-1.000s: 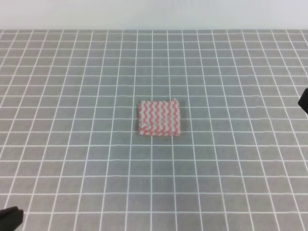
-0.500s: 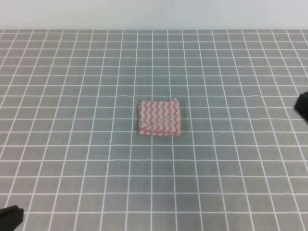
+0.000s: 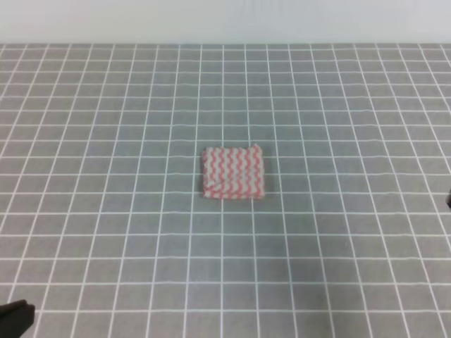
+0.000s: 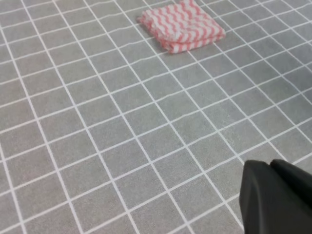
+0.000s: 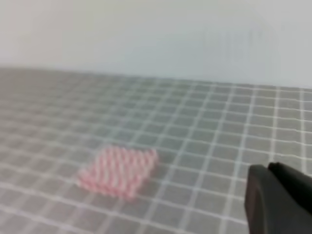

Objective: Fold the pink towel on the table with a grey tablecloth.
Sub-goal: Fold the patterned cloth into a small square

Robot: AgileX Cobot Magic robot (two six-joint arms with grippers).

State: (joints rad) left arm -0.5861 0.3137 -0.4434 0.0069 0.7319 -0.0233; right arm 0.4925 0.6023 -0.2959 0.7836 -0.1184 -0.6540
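The pink towel (image 3: 234, 172) lies folded into a small, thick square in the middle of the table with a grey tablecloth (image 3: 106, 141). In the left wrist view the pink towel (image 4: 181, 25) sits far off at the top, its layered edges facing the camera. The right wrist view shows the pink towel (image 5: 119, 170) blurred at lower left. My left gripper (image 3: 14, 317) is a dark tip at the bottom left corner. The left gripper (image 4: 269, 165) has its fingers pressed together, holding nothing. My right gripper (image 5: 268, 168) also looks shut and empty, well away from the towel.
The white-lined grey cloth stretches in every direction around the towel. A pale wall (image 3: 225, 21) runs along the table's far edge.
The right gripper has drawn back down and to the right, almost out of the exterior view. The left gripper stayed at the bottom left corner. The towel has not moved.
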